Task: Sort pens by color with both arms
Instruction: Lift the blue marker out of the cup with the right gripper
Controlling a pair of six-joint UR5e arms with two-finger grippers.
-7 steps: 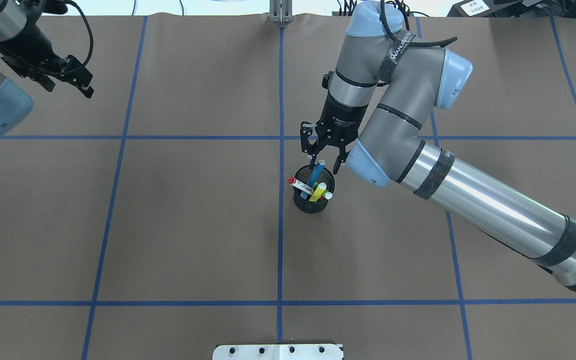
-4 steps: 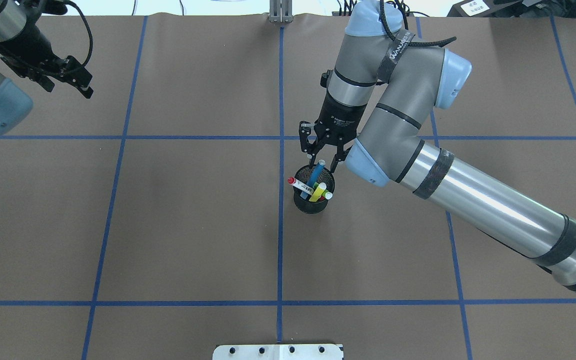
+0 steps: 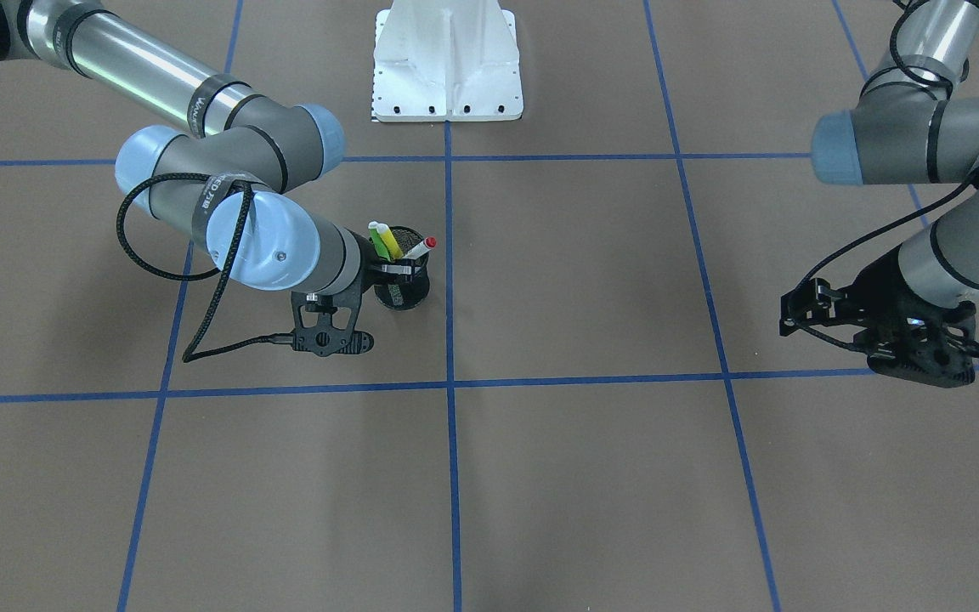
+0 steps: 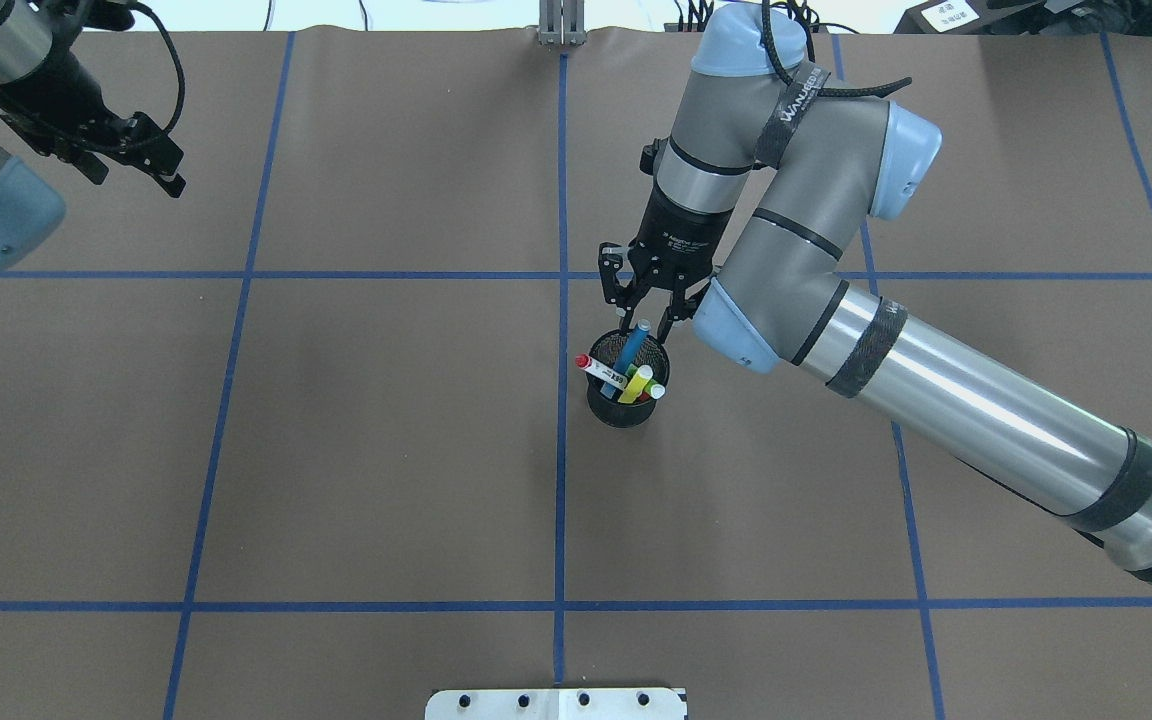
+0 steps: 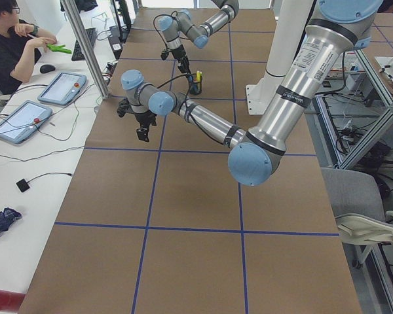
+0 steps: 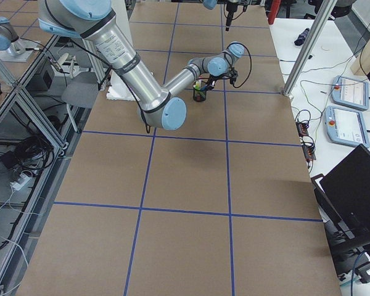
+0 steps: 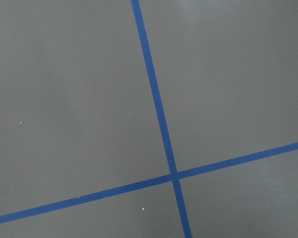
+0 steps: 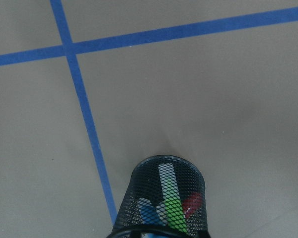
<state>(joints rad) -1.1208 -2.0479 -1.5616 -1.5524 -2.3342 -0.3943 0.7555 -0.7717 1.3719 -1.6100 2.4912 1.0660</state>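
Observation:
A black mesh cup point(image 4: 622, 410) near the table's middle holds the pens. The blue pen point(image 4: 633, 346) leans toward my right gripper point(image 4: 645, 322), whose fingers straddle its pale cap with a small gap each side, so it is open. The white pen with a red cap point(image 4: 594, 367) leans left. The yellow pen point(image 4: 640, 383) and the lime green pen point(image 4: 653, 390) stand beside it. From the front the green pen point(image 3: 378, 239), yellow pen point(image 3: 389, 241) and red-capped pen point(image 3: 421, 248) show, while the wrist hides the blue one. My left gripper point(image 4: 136, 177) hovers open and empty at the far left.
Blue tape lines point(image 4: 561, 200) divide the brown table into squares. The white pedestal base point(image 3: 447, 64) stands at the robot's edge. In the exterior left view an operator point(image 5: 10, 39) sits with tablets point(image 5: 62, 88) at a side desk. The right wrist view shows the cup point(image 8: 161, 203) from above.
The right gripper's fingers have drawn closer together around the top of the blue pen. The cup and pens have not moved. The left arm has barely shifted.

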